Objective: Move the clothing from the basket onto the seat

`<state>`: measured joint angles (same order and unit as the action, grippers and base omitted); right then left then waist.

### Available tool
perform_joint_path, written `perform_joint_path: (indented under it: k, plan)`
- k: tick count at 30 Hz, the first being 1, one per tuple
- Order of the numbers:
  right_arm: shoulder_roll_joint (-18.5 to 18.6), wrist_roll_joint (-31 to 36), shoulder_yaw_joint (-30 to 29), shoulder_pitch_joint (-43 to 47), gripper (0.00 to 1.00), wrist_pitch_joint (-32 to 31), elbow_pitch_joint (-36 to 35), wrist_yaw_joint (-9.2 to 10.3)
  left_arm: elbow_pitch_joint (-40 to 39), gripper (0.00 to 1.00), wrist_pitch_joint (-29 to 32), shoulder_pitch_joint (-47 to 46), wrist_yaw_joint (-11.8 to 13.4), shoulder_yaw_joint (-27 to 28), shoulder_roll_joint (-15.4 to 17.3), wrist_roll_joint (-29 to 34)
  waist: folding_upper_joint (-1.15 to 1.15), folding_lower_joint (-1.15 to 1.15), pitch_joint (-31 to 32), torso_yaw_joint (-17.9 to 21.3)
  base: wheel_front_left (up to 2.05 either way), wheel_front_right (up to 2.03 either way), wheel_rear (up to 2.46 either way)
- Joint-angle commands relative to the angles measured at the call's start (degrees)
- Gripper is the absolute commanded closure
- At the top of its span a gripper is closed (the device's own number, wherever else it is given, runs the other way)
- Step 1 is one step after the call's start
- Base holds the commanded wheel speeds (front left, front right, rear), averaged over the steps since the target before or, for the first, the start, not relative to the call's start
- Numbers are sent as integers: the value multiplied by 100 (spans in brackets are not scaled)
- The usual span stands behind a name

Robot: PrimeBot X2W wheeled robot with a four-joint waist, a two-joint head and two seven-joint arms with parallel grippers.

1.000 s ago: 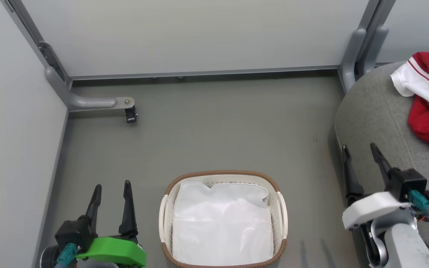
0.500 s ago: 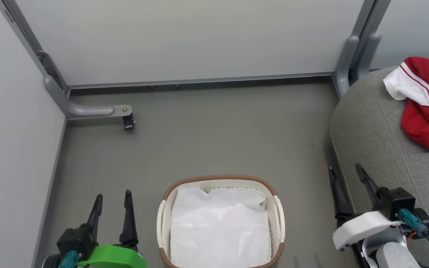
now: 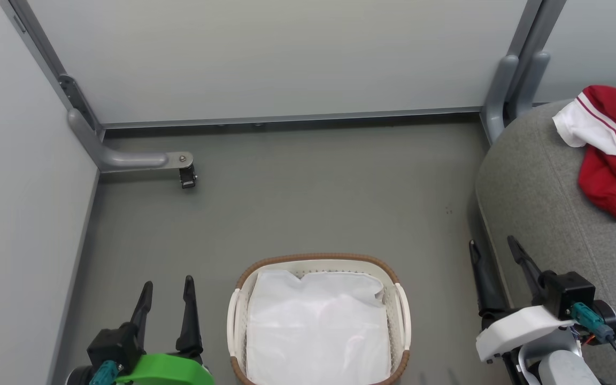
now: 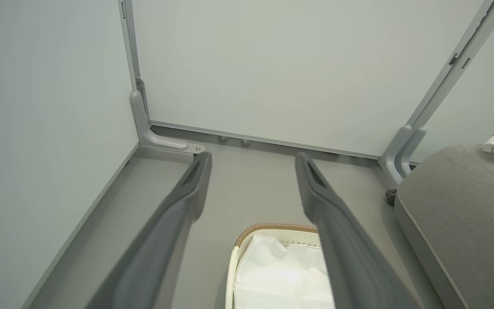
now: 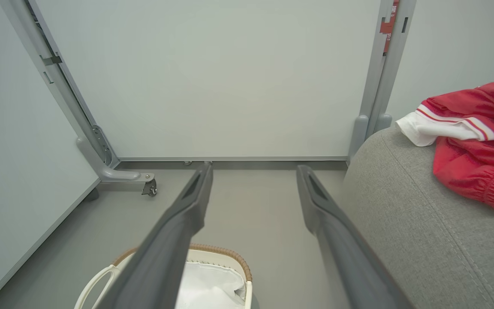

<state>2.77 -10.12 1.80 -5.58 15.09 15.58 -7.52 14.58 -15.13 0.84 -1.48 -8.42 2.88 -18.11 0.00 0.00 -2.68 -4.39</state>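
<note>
The red-and-white clothing (image 3: 615, 160) lay on the grey seat (image 3: 532, 187). The basket (image 3: 318, 258) sat on the floor (image 3: 313, 187), its white lining (image 3: 316, 331) showing. The left hand (image 3: 169, 282) and right hand (image 3: 492, 241) hung spread wide, holding nothing.

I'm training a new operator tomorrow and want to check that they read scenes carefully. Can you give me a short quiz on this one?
1. True or false: the basket holds clothing on top of its lining.
2. The clothing lies: A, on the seat; B, over the basket's rim; C, half inside the basket.
3. Fill in: the fingers of the left gripper and the right gripper are ____.

Key: 1 false, the basket holds just the lining. 2 A. 3 open, with nothing between them.
</note>
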Motion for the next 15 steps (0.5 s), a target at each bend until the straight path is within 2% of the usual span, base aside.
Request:
perform_joint_path:
  k: [1, 2, 6, 15]
  plan:
    - [23, -14, 5, 65, 0, 10, -36, 7, -17, 0, -2, 40, 19, -4, 3, -49, 0, 0, 12, 0, 0, 0, 0]
    - [0, -3, 10, 20, 100, 0, -22, -1, -2, 100, 1, 1, 1, -7, 0, -18, 0, 0, 12, 0, 0, 0, 0]
    - [-32, -27, 24, 83, 100, -12, 151, -1, 173, 100, 6, 4, -1, -41, -4, -44, 0, 0, 16, -1, 0, 0, 0]
    - [-26, -1015, -85, 55, 100, -276, 116, -1, 137, 100, 229, -77, -72, 100, 30, -973, 0, 0, 33, 31, 0, 0, 0]
